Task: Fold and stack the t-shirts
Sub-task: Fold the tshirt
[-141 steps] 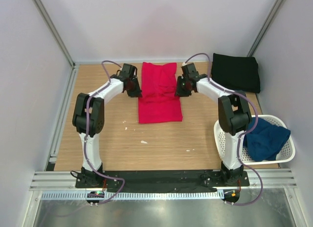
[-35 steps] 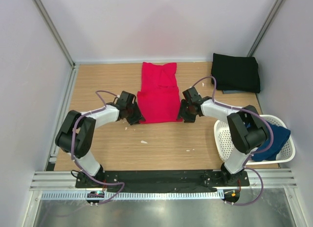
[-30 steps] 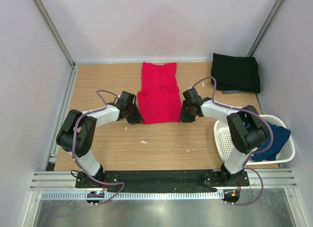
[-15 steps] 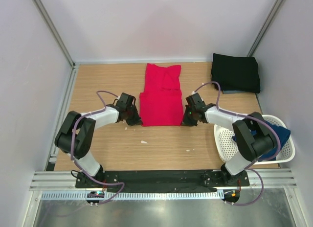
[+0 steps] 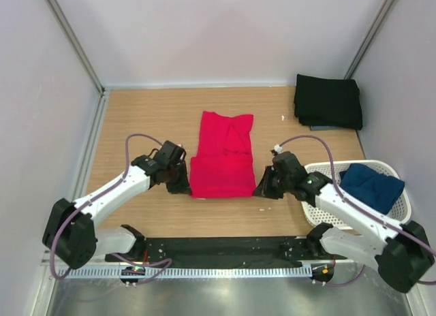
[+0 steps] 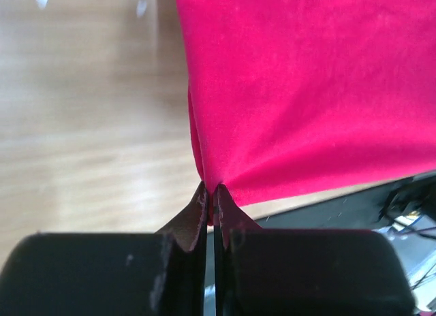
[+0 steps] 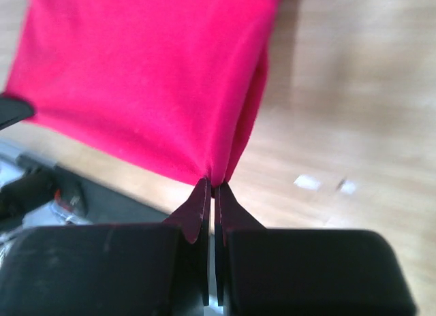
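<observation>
The red t-shirt [image 5: 223,159], partly folded, lies mid-table with its near edge pulled toward the arm bases. My left gripper [image 5: 184,188] is shut on its near left corner; the wrist view shows the red cloth [image 6: 306,91] pinched between the closed fingertips [image 6: 210,197]. My right gripper [image 5: 261,191] is shut on the near right corner, the red cloth [image 7: 150,77] clamped at the tips [image 7: 213,188]. A folded black t-shirt [image 5: 328,101] rests at the far right. The navy t-shirt [image 5: 371,186] lies crumpled in the basket.
The white perforated basket [image 5: 320,174] stands at the right near edge, close to my right arm. A few small white scraps [image 5: 283,116] lie on the wooden table. Walls enclose the table on the left, back and right. The black base rail [image 5: 225,248] runs along the front.
Both grippers closed on the red shirt's near corners and dragged it toward the arm bases. The far part slid along, and both arms have drawn back and risen a little.
</observation>
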You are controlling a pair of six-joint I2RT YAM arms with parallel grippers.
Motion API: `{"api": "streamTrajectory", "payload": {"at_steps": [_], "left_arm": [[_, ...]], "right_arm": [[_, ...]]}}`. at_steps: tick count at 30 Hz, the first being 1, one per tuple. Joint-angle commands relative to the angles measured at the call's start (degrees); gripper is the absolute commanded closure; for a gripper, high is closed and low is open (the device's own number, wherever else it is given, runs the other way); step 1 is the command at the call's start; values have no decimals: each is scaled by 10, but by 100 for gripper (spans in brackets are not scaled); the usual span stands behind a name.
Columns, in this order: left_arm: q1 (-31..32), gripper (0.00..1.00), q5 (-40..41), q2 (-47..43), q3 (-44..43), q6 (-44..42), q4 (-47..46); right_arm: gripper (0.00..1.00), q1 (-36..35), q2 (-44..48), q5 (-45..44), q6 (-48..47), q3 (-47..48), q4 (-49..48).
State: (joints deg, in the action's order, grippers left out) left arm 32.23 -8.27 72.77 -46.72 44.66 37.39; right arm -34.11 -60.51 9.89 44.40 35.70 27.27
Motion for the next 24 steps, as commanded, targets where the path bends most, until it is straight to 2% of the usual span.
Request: {"api": "streamTrajectory", "payload": {"at_steps": [1, 6, 9, 14, 20, 24], "left_arm": [[20, 100, 49, -53, -24, 19, 143], [27, 100, 108, -130, -103, 38, 253], [27, 100, 133, -134, -158, 35, 279], [27, 100, 163, -84, -228, 8, 255], [21, 100, 189, 4, -279, -26, 211], [0, 100, 163, 57, -294, -27, 169]], "right_arm": [[99, -46, 78, -14, 79, -7, 73], [99, -90, 153, -71, 143, 35, 177], [99, -93, 167, -102, 141, 100, 241], [99, -93, 132, -183, 137, 170, 299], [99, -93, 81, -235, 108, 222, 307], [99, -90, 64, -280, 94, 227, 288]]}}
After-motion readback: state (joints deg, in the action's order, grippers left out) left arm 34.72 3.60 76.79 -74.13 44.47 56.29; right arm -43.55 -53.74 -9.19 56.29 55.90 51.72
